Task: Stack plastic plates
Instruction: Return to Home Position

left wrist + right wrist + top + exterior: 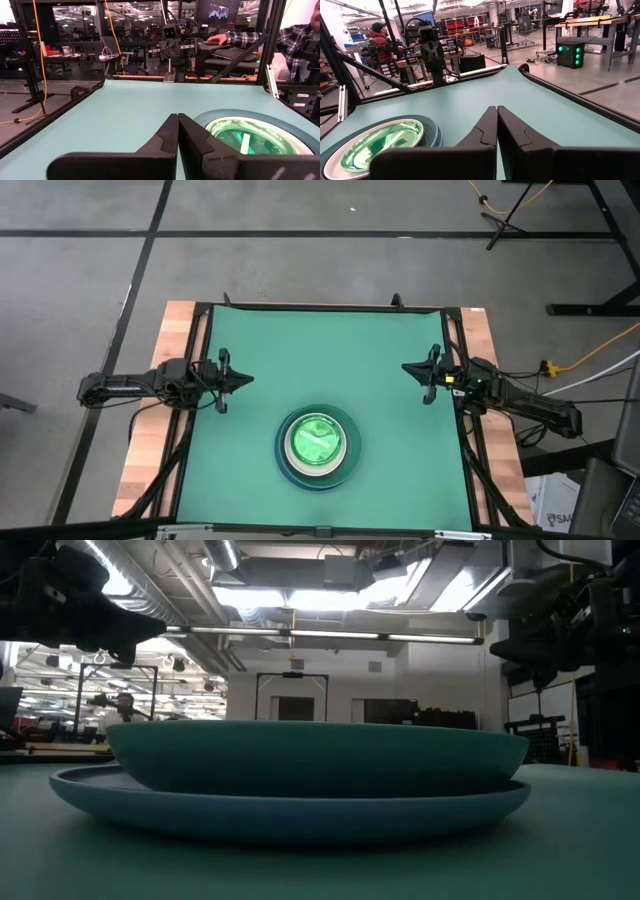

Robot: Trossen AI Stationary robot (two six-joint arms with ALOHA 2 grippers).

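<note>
Evidently the stacking is done, and the arms are already parked. The pile of round plastic plates (286, 458) sits on the green-covered counter (320, 340), roughly midway between the two arms. A small translucent green plate (318, 440) is on top. In the low view a large teal-green plate (320, 755) nests in a wider light-blue plate (290, 812) at the bottom.

The left gripper (242, 377) hangs at the left edge of the counter and the right gripper (410, 368) at the right edge. Both are well apart from the pile, and each has its fingers pressed together on nothing, as the wrist views confirm.

Each arm should probably just stay at its own side, staying raised and never swinging across the middle. Keeping still matters most, since the light upper plates look easy to nudge off centre. Keeping the fingers closed leaves nothing to snag a rim.
</note>
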